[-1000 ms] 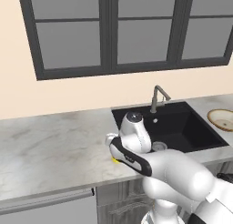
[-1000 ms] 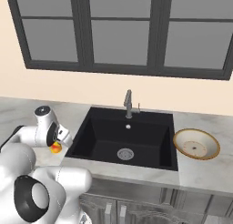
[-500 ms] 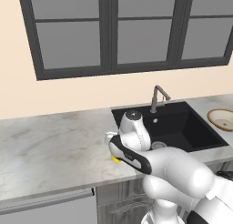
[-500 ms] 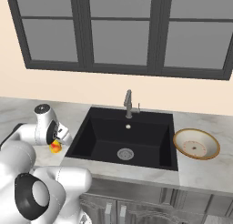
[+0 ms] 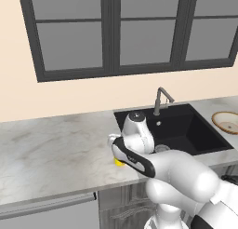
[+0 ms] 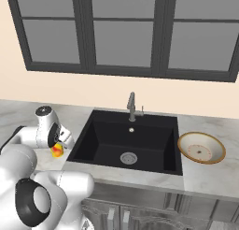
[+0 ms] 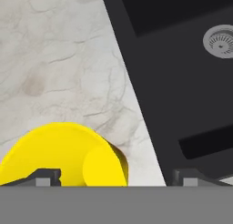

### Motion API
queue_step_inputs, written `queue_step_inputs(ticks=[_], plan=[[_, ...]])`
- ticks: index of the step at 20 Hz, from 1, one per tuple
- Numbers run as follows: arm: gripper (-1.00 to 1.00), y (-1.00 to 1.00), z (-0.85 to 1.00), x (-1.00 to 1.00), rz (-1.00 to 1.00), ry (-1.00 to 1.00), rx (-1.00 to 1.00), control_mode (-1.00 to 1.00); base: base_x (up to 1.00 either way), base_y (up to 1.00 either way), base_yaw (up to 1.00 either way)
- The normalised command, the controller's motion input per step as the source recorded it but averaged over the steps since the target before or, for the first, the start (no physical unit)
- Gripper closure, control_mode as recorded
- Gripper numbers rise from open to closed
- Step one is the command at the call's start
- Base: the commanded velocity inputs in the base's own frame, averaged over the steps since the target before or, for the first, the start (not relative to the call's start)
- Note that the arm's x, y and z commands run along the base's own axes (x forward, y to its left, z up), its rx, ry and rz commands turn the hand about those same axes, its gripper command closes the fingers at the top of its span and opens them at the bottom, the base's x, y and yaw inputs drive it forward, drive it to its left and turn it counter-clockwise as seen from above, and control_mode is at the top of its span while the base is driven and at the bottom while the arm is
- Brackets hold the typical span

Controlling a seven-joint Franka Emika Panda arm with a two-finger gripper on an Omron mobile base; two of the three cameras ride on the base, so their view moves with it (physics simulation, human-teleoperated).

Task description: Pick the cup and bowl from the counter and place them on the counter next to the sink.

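The gripper is hovering with its fingers spread wide, straddling one side of the rim of the small bright yellow handleless cup, which is sitting on the light grey marbled stone table just beside the black rectangular recessed sink; judging by that spot, the cup is being set free at its goal. The wide shallow tan-rimmed bowl is waiting across the sink. One cup, one bowl, one sink.
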Motion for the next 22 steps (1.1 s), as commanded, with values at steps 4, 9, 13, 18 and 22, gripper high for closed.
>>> queue_step_inputs(ticks=[4,9,13,18,22], plan=[[-1.0,-0.14,0.14,0.0,0.0,0.0,0.0,-1.0,0.0,0.0,0.0],[-1.0,-0.17,0.2,0.0,0.0,0.0,0.0,-1.0,0.0,0.0,0.0],[-1.0,-0.23,0.22,-0.04,0.0,0.0,0.0,-1.0,0.0,0.0,0.0],[-1.0,-0.06,0.47,-0.29,0.0,0.0,0.0,-1.0,0.0,0.0,0.0],[-1.0,0.0,0.56,-0.69,0.0,0.0,0.0,-1.0,0.0,0.0,0.0]])
